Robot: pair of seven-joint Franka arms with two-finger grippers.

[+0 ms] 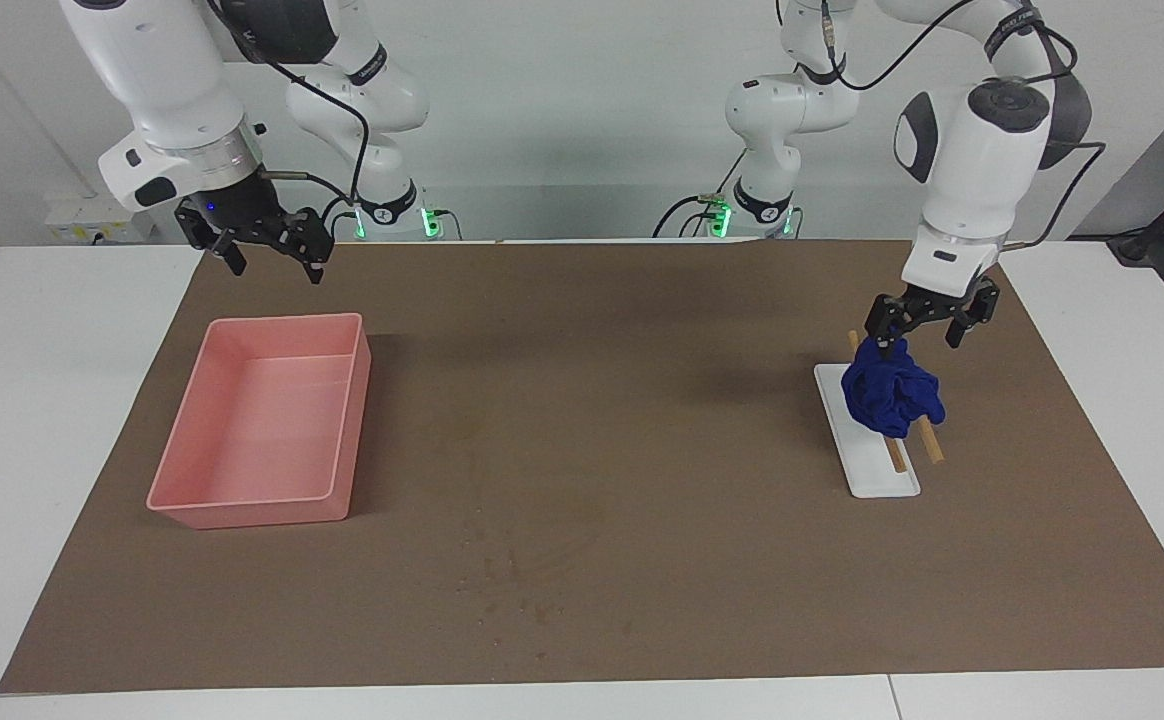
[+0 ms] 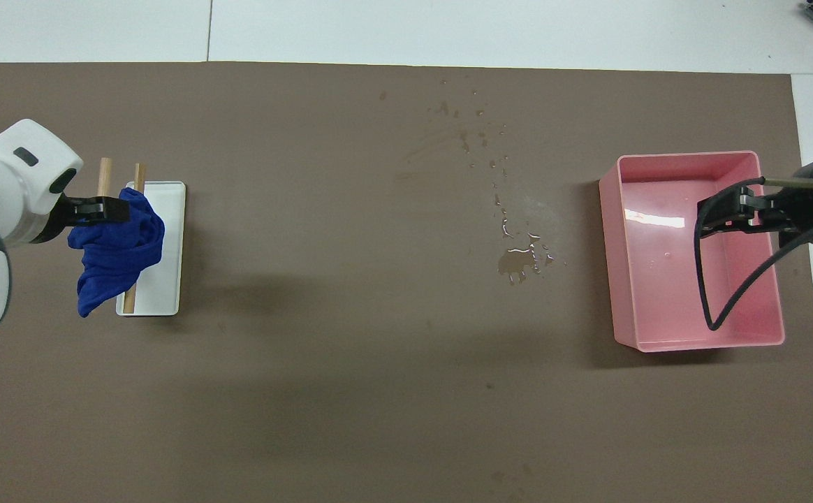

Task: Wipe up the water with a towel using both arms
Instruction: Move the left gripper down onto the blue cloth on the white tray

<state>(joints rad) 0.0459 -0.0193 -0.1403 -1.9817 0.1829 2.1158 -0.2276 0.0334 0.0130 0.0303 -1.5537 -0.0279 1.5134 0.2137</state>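
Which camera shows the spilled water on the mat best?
The overhead view: the water glints as a puddle with droplets trailing away from the robots, beside the pink tray. The facing view shows only faint dark specks on the brown mat.

A pink tray point(image 1: 262, 425) sits on my brown mat point(image 1: 592, 400). Toward the other end, a white stand point(image 1: 867, 455) with wooden sticks point(image 1: 930, 442).

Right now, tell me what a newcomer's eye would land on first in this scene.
First, the royal-blue towel draped over a white stand with two wooden sticks, toward the left arm's end of the table; the left hand is open right at its top. Next, the pink tray at the right arm's end, with the open right hand waiting above its nearer end. Between them, spilled water glistens on the brown mat.
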